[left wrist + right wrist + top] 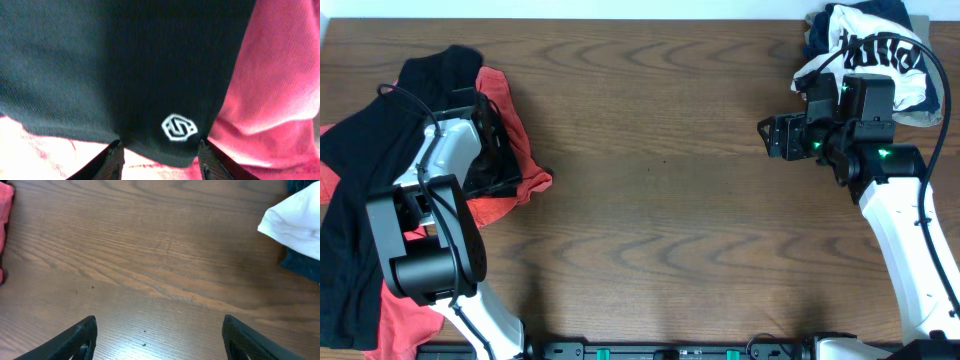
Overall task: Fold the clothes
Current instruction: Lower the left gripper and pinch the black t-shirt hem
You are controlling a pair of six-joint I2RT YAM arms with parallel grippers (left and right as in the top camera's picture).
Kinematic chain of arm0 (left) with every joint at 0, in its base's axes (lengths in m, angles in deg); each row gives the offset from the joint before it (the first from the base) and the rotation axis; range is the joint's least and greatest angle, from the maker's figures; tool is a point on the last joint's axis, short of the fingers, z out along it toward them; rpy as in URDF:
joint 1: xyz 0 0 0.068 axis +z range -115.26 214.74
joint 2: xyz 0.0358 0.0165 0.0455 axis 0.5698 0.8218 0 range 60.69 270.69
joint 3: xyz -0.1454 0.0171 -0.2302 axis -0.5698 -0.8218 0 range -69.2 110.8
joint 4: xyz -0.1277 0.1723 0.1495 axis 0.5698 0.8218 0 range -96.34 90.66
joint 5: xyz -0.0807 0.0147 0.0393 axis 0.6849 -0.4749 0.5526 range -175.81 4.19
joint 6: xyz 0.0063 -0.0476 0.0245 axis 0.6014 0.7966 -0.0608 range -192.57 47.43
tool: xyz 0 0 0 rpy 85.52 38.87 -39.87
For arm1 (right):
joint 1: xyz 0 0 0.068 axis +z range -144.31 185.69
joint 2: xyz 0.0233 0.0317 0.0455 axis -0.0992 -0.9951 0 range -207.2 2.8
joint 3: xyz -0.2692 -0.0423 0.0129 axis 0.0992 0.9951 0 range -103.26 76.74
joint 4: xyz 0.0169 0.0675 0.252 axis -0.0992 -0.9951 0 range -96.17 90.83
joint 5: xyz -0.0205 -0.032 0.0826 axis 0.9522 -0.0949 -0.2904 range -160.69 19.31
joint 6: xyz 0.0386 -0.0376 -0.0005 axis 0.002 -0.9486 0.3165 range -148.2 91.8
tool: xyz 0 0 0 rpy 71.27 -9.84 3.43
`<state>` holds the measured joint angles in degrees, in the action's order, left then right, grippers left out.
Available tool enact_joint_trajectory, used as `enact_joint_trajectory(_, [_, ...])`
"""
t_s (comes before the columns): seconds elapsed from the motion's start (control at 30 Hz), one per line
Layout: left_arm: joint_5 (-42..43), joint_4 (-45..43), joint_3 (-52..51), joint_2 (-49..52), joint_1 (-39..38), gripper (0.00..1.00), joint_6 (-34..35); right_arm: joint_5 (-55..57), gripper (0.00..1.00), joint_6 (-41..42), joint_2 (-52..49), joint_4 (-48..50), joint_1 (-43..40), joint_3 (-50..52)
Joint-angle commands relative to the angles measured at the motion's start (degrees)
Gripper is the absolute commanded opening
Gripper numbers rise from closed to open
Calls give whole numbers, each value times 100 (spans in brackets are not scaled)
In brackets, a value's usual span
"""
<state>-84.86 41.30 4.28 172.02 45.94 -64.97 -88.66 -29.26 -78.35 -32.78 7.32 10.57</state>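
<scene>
The black T-shirt (pixel 360 150) lies crumpled at the table's left edge on top of the coral-red T-shirt (pixel 510 110). My left gripper (pixel 508 160) is down on this pile. In the left wrist view its jaws (pixel 160 147) are open on either side of the black shirt's (pixel 125 75) hem, just below the small white logo (pixel 179 127), with the red shirt (pixel 270 90) underneath. My right gripper (pixel 767 137) is open and empty above bare wood at the right (pixel 159 322).
A heap of white and dark printed garments (pixel 865 50) sits at the back right corner behind the right arm; its white edge shows in the right wrist view (pixel 295 220). The wooden table (pixel 660 200) runs between the two piles.
</scene>
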Motion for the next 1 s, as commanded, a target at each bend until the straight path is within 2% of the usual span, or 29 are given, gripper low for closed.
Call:
enact_joint_trajectory(0.0, [44, 85, -79, 26, -11, 47, -24, 125, 78, 17, 24, -2, 26, -79])
enact_joint_trajectory(0.13, [509, 68, -79, 26, -42, 46, -463, 149, 78, 17, 24, -2, 26, -79])
enact_joint_trajectory(0.6, [260, -13, -105, 28, -50, 45, -562, 151, 78, 17, 24, -26, 26, -79])
enact_joint_trajectory(0.8, [240, -22, -109, 28, -50, 29, -564, 236, 77, 17, 24, -26, 26, -79])
enact_joint_trajectory(0.97, [240, -81, -109, 28, -50, 20, -562, 262, 77, 17, 24, -26, 26, -79])
